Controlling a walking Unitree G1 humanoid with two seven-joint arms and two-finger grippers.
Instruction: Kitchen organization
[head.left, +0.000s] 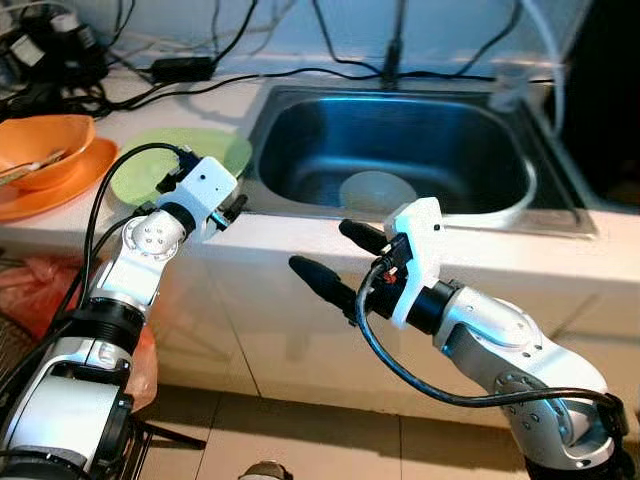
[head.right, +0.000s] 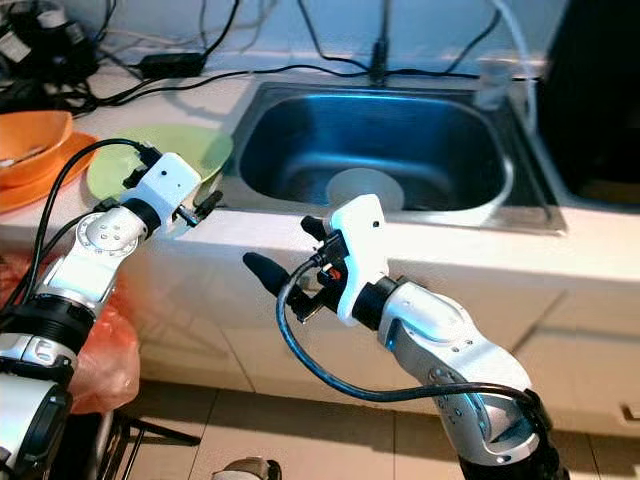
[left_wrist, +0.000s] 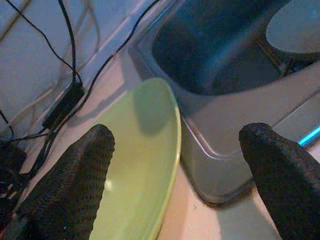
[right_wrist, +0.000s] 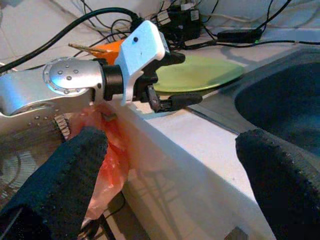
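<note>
From the head views, a green plate (head.left: 180, 160) lies on the counter (head.left: 300, 232) just left of the sink (head.left: 400, 150), near the front edge, with orange bowls (head.left: 45, 150) stacked toward the counter's left end and a pale dish (head.left: 378, 190) down in the sink; the left pincer (head.left: 232, 207) hangs open at the plate's near rim, and the right pincer (head.left: 335, 260) is spread open in front of the counter's edge, below the sink. In the left wrist view the open fingers (left_wrist: 75, 185) straddle the plate's rim beside the sink's corner. In the right wrist view the wide-apart fingers (right_wrist: 65, 180) frame the left arm (right_wrist: 60, 90), the plate beyond it, and an orange bag (right_wrist: 100, 165) below the counter.
</note>
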